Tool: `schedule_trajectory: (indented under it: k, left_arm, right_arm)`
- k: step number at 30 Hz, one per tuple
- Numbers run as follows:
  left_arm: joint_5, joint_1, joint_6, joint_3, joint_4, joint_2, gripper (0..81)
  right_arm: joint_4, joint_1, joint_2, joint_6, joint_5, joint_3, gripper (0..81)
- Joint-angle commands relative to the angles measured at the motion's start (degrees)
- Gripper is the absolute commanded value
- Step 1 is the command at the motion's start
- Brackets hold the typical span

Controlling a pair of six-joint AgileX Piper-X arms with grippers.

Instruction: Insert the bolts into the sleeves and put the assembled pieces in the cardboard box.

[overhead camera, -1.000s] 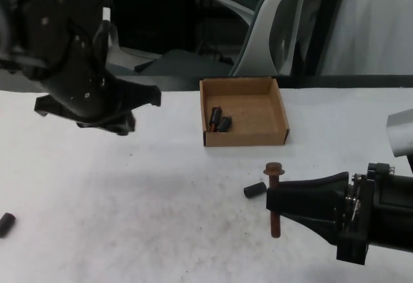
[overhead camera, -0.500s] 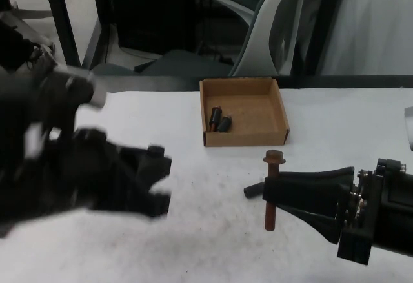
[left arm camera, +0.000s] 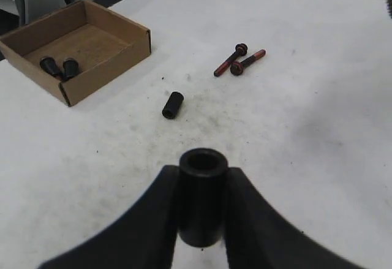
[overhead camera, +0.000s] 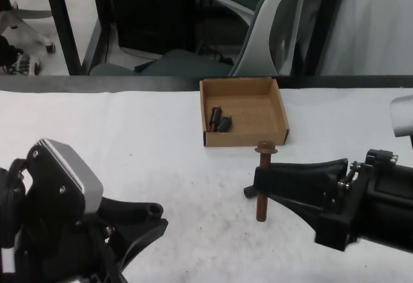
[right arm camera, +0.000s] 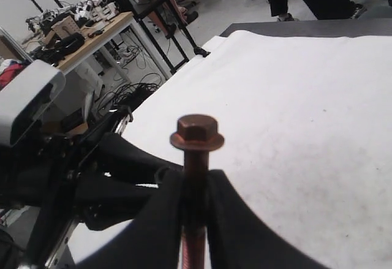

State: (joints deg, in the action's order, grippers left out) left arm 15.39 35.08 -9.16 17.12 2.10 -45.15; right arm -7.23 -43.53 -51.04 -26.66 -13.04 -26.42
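— While R gripper (overhead camera: pixel 261 183) pinches 1 bolt (overhead camera: pixel 263 178) upright, near right, what's the count?
— 3 bolts: that one + 2 loose bolts (left arm camera: pixel 228 60) lying side by side. 2 sleeves: 1 sleeve (left arm camera: pixel 203 186) clamped in L gripper (left arm camera: pixel 202 180), near left; 1 loose sleeve (left arm camera: pixel 173 105) lying btw arms.
— Box?
— Cardboard box (overhead camera: pixel 279 112), far centre, w/ 2 dark pieces (overhead camera: pixel 219 120); can't tell if assembled. High view: R finger half-hides loose sleeve.

A brown bolt (right arm camera: pixel 195 159) held upright, a black sleeve (left arm camera: pixel 201 204) gripped, 2 dark pieces (overhead camera: pixel 224 124) inside the cardboard box (overhead camera: pixel 245 138)
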Motion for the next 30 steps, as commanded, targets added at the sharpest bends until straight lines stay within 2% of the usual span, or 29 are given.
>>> schedule_trajectory:
  k: [1,15,24,30]
  left_arm:
    - [4.8,0.4,-3.8,0.0,-7.0,0.5,0.8]
    - [10.9,0.4,-3.7,-0.1,-8.8,0.3,0.8]
    - [10.1,0.4,5.4,-0.1,-10.2,-1.8,0.8]
    - [11.0,0.4,6.9,0.4,-14.9,-6.7,0.8]
  right_arm:
    - [-0.6,-0.3,-1.1,0.0,0.9,-1.5,0.3]
    - [-1.2,-0.3,-16.1,3.9,-4.7,-13.1,0.3]
    - [-1.6,-1.1,-17.2,3.9,-6.2,-14.3,0.3]
    - [-1.6,-2.7,-17.2,3.9,-6.2,-14.3,0.3]
